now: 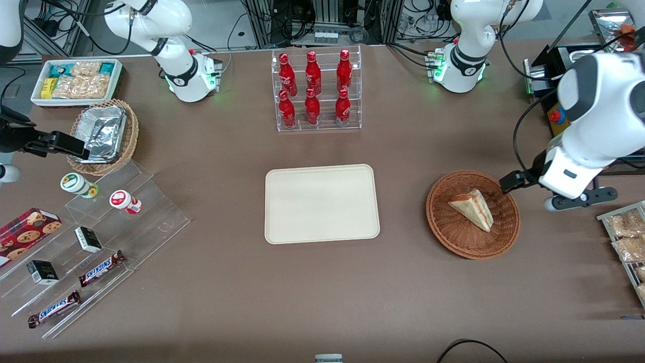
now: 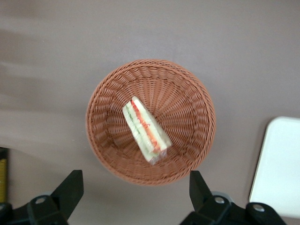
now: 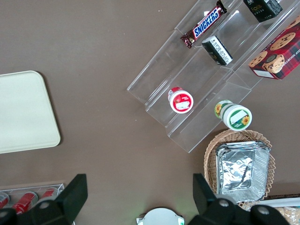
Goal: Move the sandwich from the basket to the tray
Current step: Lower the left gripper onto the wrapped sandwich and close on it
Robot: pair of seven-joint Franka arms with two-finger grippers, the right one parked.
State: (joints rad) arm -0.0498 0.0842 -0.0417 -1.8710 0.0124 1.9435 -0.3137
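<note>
- Black fingers of the left gripper [image 2: 136, 192] are spread wide and hold nothing; it hangs above the table beside the wicker basket [image 1: 443, 227], toward the working arm's end of the bench.
- The sandwich [image 1: 472, 208] lies on its side in the basket's middle, filling edge up in the wrist view, nothing on it.
- The cream tray [image 1: 282, 227] sits bare at the bench's centre, well apart from the basket, with open brown tabletop between them.
- A clear rack of red cola bottles [image 1: 316, 89] stands farther from the front camera than the tray.
- Packets on a rack [image 1: 625, 237] lie near the basket at the bench's edge.
</note>
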